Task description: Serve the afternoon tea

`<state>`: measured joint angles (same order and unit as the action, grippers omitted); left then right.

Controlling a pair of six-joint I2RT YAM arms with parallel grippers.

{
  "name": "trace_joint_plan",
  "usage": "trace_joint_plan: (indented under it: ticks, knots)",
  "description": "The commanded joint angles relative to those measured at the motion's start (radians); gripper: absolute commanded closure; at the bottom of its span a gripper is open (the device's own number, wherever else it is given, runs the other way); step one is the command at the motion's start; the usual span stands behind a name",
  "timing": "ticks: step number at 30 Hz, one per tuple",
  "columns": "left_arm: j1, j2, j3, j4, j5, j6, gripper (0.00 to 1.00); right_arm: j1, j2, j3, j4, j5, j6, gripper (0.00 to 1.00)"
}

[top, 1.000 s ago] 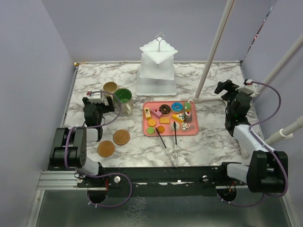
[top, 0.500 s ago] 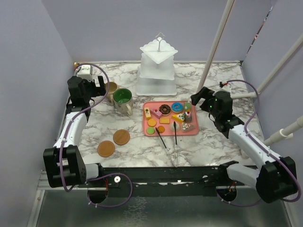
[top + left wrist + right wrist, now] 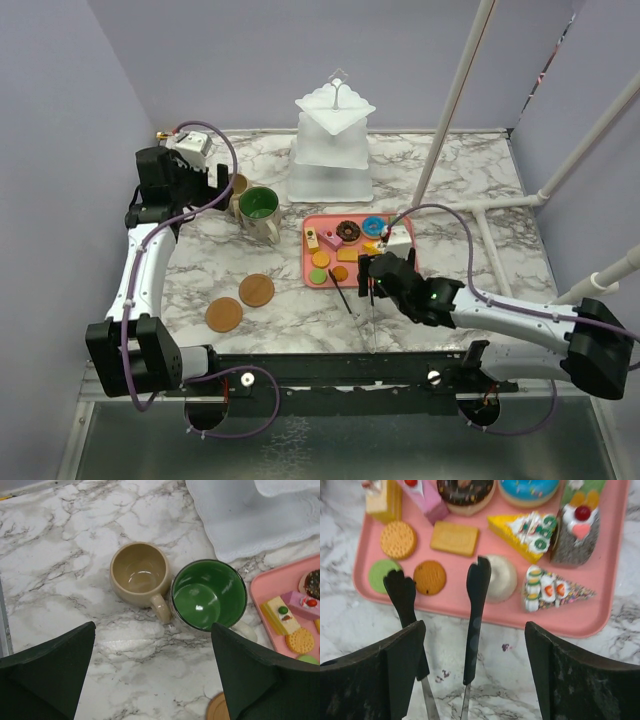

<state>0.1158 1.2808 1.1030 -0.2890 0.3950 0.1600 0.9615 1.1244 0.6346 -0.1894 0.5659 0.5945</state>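
My left gripper [image 3: 152, 627] hangs, fingers wide apart, over the beige mug [image 3: 139, 575], which stands just beside the green-inside mug [image 3: 209, 595], near the white stand [image 3: 240, 522]. It seems stiff, glazed, perhaps slippery; I would pinch its wall at the rim.

Two arms on show: left arm [image 3: 140, 270] and right arm [image 3: 515, 316], white links between chunky black joints. A purple cable [image 3: 432, 207] loops off each. Green light [image 3: 432, 293] glowing on the right. Fingers [image 3: 250, 680] matte black, wedge-shaped.
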Motion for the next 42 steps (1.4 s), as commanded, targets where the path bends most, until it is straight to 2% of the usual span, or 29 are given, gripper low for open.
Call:
trace_joint_plan:
  ticks: [1,9,14,21,23,27,29,33,38,42]
  knots:
    - [0.001,-0.048,0.048,-0.18,0.091,0.181,0.01,0.071,0.088,0.001,-0.091,0.103,0.082,0.18]
    - [-0.066,-0.245,-0.032,-0.316,0.14,0.536,0.01,0.082,0.125,-0.063,0.041,0.004,0.048,0.36]
    - [-0.185,-0.325,-0.066,-0.358,0.095,0.611,0.01,0.1,0.154,-0.077,0.076,-0.017,0.046,0.47]
    - [-0.27,-0.312,-0.038,-0.436,0.159,0.675,0.01,0.102,0.13,-0.085,0.069,-0.003,0.047,0.82]
    - [-0.293,-0.309,-0.047,-0.477,0.21,0.741,0.01,0.103,0.129,-0.082,0.061,0.003,0.041,0.87]
    - [-0.368,-0.318,-0.103,-0.494,0.279,0.876,0.01,0.102,0.148,-0.07,0.054,0.005,0.024,0.89]
    - [-0.421,-0.304,-0.117,-0.493,0.281,0.901,0.01,0.103,0.164,-0.057,0.033,0.008,0.025,0.89]
    - [-0.544,-0.28,-0.135,-0.493,0.277,0.949,0.01,0.103,0.165,-0.017,-0.03,0.033,-0.004,0.96]
    - [-0.755,-0.247,-0.14,-0.45,0.215,0.993,0.01,0.103,0.115,0.087,-0.141,0.066,-0.086,0.99]
    - [-0.869,-0.189,-0.106,-0.397,0.169,1.002,0.01,0.103,0.104,0.182,-0.23,0.056,-0.143,0.99]
